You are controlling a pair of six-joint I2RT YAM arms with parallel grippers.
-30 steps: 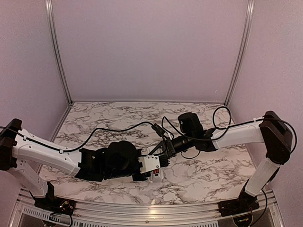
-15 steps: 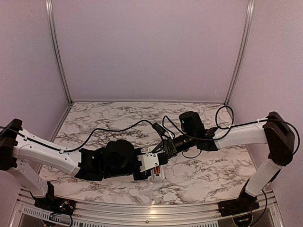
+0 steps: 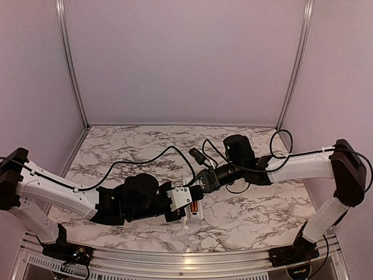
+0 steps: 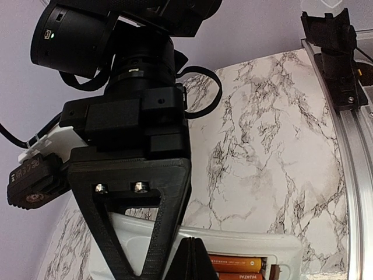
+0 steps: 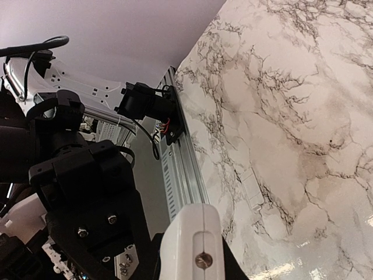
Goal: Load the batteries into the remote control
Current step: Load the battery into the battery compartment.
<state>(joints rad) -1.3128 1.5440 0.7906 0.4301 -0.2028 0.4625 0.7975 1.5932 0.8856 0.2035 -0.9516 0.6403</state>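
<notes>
The white remote control (image 3: 187, 205) is held just above the table between both arms, back side up. Two orange-red batteries (image 4: 242, 265) lie side by side in its recess and show as a red spot in the top view (image 3: 193, 205). My right gripper (image 3: 199, 188) is shut on the remote; its black finger (image 4: 131, 216) crosses the remote (image 4: 256, 242). In the right wrist view the remote's end (image 5: 195, 236) sits between the right gripper's (image 5: 195, 269) jaws. My left gripper (image 4: 194, 260) is shut, its tips pressed together against the remote beside the batteries.
A small white battery cover (image 5: 252, 189) lies flat on the marble table (image 3: 245, 216) near the front edge. The aluminium front rail (image 5: 185, 169) runs along that edge. Black cables (image 3: 151, 157) loop over the table's middle.
My right gripper and the remote have shifted slightly to the right. The right arm has drawn back a little toward its side.
</notes>
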